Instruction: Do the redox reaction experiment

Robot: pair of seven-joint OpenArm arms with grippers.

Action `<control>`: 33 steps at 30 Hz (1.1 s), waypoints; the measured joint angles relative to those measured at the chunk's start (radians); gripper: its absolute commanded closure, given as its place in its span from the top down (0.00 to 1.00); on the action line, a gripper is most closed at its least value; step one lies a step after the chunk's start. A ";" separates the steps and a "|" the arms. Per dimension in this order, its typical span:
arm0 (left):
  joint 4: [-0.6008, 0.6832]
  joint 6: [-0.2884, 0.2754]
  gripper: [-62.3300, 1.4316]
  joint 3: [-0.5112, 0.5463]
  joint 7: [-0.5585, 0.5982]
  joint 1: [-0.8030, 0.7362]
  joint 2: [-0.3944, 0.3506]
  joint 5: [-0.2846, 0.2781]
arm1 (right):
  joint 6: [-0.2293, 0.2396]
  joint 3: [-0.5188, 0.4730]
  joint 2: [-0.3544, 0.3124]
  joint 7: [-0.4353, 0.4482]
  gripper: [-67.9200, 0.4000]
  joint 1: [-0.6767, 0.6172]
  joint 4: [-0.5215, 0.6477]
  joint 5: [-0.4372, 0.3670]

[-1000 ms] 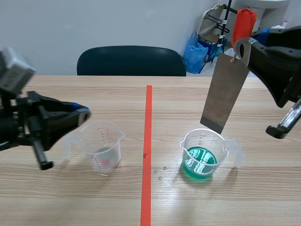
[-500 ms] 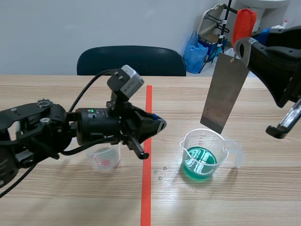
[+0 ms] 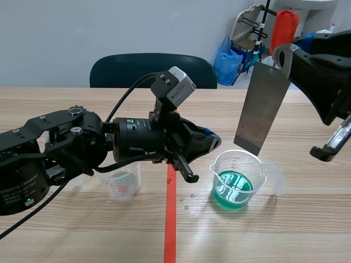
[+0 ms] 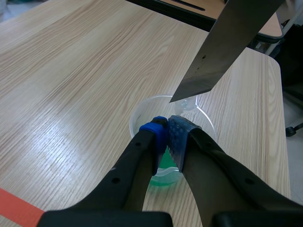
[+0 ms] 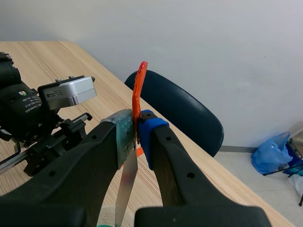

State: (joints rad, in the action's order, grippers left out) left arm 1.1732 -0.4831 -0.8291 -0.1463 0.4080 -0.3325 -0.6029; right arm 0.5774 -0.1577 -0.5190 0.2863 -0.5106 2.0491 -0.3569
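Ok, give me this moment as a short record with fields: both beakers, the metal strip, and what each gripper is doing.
green beaker: clear, green liquid in the bottom, right of the tape line
other beaker: clear, pinkish trace at the bottom, left of the line, partly behind the left arm
metal strip: hangs tilted, lower end over the green beaker's rim, not in the liquid
left gripper: shut on nothing, tips just short of the green beaker
right gripper: raised, shut on the strip at its orange-red tab
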 measured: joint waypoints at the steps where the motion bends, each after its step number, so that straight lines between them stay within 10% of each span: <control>1: 0.000 0.000 0.06 0.000 0.000 0.000 0.000 0.000 | 0.000 0.000 0.000 0.000 0.03 0.000 0.000 0.000; 33: 0.005 0.000 0.06 0.000 0.059 -0.001 -0.060 0.000 | 0.000 0.000 0.000 0.000 0.02 0.000 0.000 0.000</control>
State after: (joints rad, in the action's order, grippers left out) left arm 1.1786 -0.4835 -0.8291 -0.0875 0.4068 -0.3923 -0.6033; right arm 0.5774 -0.1577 -0.5190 0.2863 -0.5106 2.0491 -0.3569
